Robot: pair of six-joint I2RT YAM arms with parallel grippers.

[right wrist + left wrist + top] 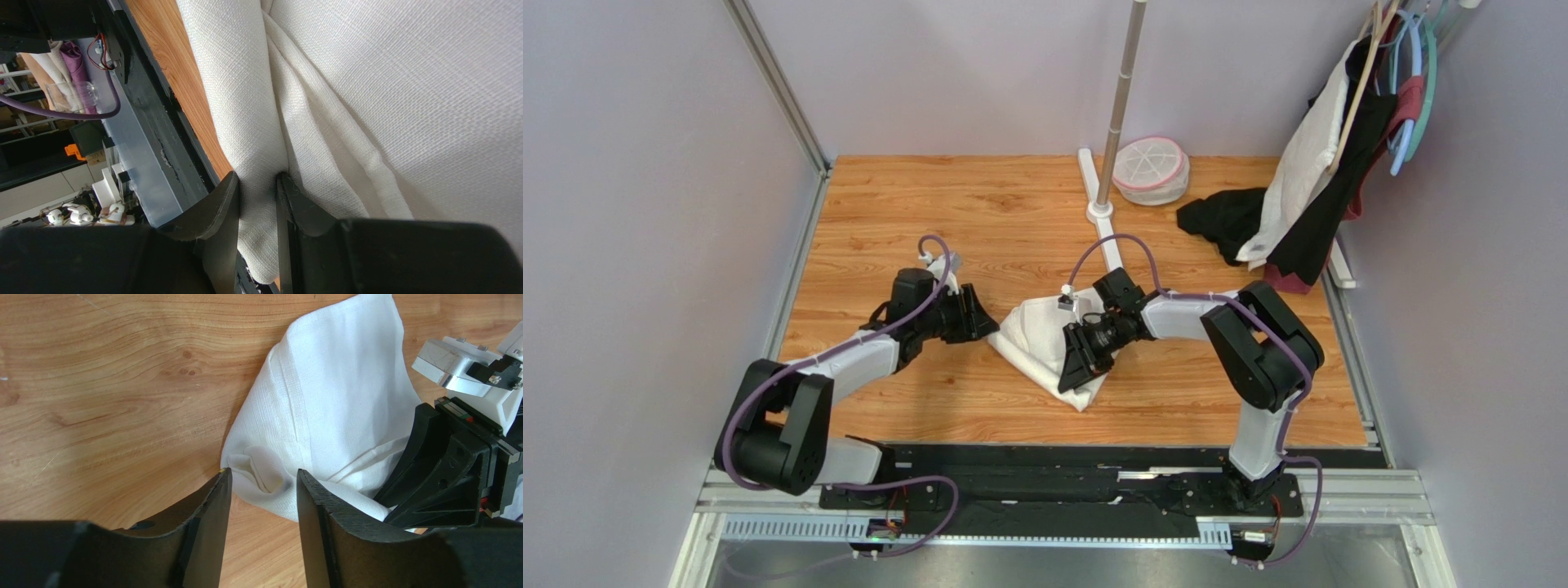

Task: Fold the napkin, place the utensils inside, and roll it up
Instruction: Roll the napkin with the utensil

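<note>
The cream-white napkin [1038, 343] lies bunched and folded on the wooden table between the two arms. My right gripper [1078, 361] reaches in from the right and is shut on a thick fold of the napkin [399, 92], the cloth pinched between its fingers [258, 177]. My left gripper [979, 325] sits just left of the napkin's left corner. In the left wrist view its jaws [263, 471] stand open with the napkin's rounded corner between them, the tips at the cloth. The utensils are out of view.
A metal pole on a white base [1120, 110] stands at the back, next to a round white container with a pink rim [1151, 169]. A black cloth [1225, 221] and garments on hangers [1333, 147] fill the back right. A black rail [1075, 459] runs along the near edge.
</note>
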